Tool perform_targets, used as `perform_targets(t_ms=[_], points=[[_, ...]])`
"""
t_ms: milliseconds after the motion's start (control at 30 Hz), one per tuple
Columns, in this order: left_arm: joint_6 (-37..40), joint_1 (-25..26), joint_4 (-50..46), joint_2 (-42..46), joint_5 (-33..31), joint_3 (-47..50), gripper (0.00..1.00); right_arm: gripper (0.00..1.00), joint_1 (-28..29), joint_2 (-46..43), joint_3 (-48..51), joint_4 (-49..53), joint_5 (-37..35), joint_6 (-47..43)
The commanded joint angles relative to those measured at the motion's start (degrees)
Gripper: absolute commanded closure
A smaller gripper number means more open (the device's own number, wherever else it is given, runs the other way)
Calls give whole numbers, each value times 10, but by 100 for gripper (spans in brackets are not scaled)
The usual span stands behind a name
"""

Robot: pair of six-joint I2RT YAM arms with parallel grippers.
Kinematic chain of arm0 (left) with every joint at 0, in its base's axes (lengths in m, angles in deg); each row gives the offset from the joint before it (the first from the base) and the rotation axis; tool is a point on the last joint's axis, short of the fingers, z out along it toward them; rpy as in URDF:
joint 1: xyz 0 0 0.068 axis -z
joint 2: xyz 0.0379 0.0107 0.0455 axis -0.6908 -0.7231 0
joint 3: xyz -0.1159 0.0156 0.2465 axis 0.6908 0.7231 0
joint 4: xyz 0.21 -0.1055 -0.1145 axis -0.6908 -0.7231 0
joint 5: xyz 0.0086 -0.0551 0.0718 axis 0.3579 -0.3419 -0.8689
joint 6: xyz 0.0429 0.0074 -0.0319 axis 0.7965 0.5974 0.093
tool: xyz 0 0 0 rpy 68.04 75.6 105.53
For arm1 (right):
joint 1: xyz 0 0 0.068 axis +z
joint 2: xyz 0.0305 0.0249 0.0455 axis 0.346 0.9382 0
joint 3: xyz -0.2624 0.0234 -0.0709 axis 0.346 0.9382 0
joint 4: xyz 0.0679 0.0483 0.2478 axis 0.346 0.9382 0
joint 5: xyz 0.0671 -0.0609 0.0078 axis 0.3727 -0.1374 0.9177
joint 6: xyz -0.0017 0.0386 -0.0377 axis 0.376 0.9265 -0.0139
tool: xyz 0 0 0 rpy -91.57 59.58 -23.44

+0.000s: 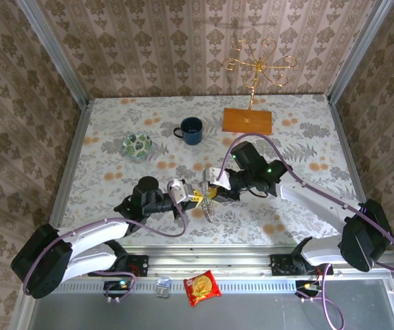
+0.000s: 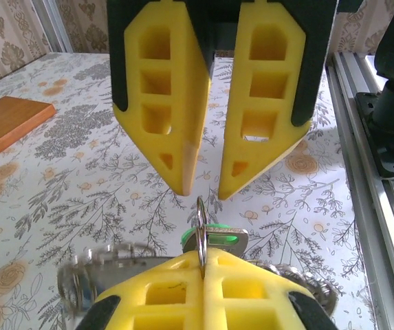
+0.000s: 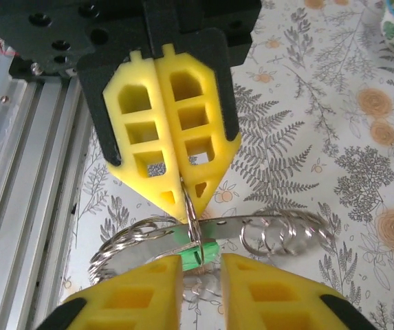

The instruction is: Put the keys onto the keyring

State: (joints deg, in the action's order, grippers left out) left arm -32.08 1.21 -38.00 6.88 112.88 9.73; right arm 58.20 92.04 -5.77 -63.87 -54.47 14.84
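The keyring (image 3: 265, 221), a flat grey metal band strung with small wire rings, hangs low over the table between both grippers (image 1: 208, 203). A green-headed key (image 3: 202, 249) sits against it, seen as a green patch (image 2: 219, 237) in the left wrist view. My left gripper (image 2: 203, 265) is shut on a thin wire ring (image 2: 201, 218) beside the green key, and its closed fingers (image 3: 162, 158) come in from above in the right wrist view. My right gripper (image 3: 202, 265) is open, its fingers either side of the green key head with a gap.
At the back of the table stand a blue mug (image 1: 191, 130), a green-patterned glass dish (image 1: 137, 145) and a gold wire stand (image 1: 255, 69) on a wooden base (image 1: 247, 120). A red snack packet (image 1: 202, 287) lies on the near rail.
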Motion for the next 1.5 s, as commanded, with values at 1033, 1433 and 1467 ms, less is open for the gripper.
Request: perform_targets(t_ms=[1033, 1433, 1467], points=[[-22, 0, 100, 1, -10, 13, 100, 100, -9, 8, 66, -121, 27, 77], [-79, -3, 205, -29, 6, 41, 100, 68, -19, -14, 118, -241, 90, 139], [-85, -4, 216, -32, 8, 43, 100, 68, -20, -13, 120, -244, 90, 139]])
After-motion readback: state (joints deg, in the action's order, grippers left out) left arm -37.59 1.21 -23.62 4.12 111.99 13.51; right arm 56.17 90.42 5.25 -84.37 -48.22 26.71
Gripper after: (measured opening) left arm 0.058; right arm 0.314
